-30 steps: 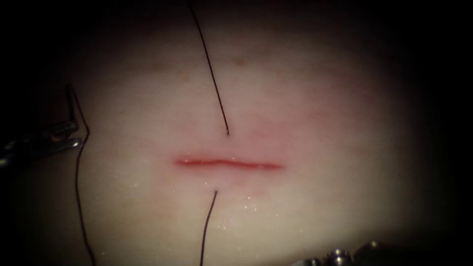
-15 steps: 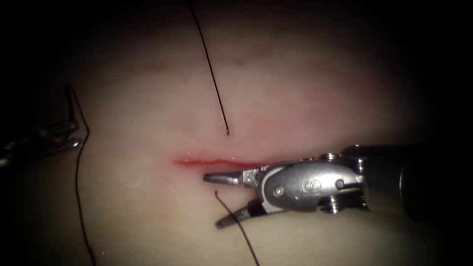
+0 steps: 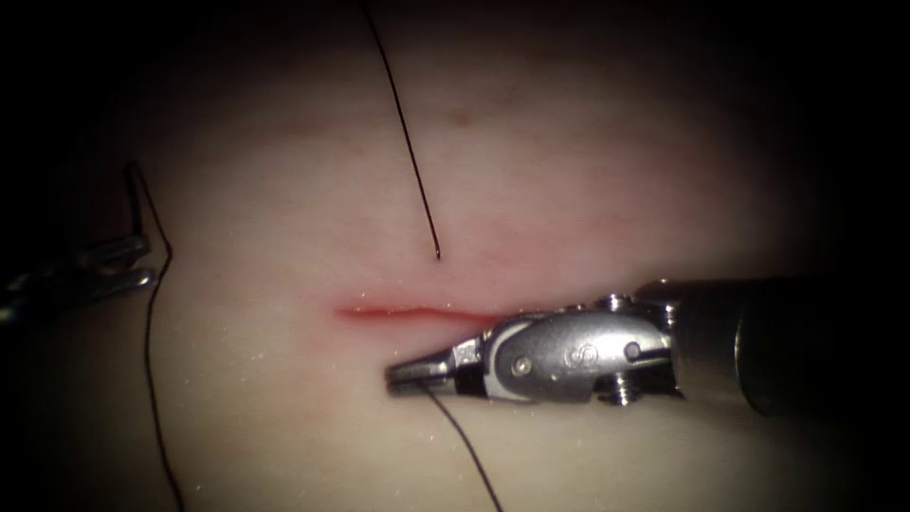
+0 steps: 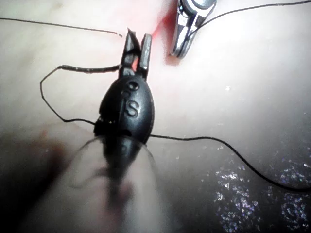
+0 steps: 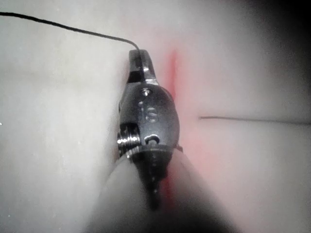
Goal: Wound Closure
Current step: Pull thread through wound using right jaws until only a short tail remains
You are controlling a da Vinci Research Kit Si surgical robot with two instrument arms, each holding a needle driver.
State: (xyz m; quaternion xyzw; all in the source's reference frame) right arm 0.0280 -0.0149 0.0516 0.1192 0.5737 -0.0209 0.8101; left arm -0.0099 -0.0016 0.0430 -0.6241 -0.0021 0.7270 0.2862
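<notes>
The cut (image 3: 417,310) runs level across the tissue (image 3: 284,190), with red fluid along it. Thread (image 3: 406,133) comes down from above and enters the tissue just above the cut. It comes out just below the cut, where my right tool (image 3: 403,374) is shut on it; the thread end (image 3: 464,446) trails down and to the right. These shut jaws (image 5: 138,56) also hold the thread (image 5: 73,29) in the right wrist view. Far left of the cut, my left tool (image 3: 128,263) is shut on the dark needle (image 3: 137,201), clear of the tissue. The needle (image 4: 92,69) sticks sideways out of its jaws (image 4: 136,41).
From the needle's rear end a long loop of thread (image 3: 150,379) hangs down the left side of the tissue. In the left wrist view this thread (image 4: 204,140) crosses under the tool, and the right tool (image 4: 187,29) lies beyond by the red cut.
The right tool came in from the right with open jaws and shut them on the thread just below the cut. That thread end swung from lower left to lower right. The left tool stayed put.
</notes>
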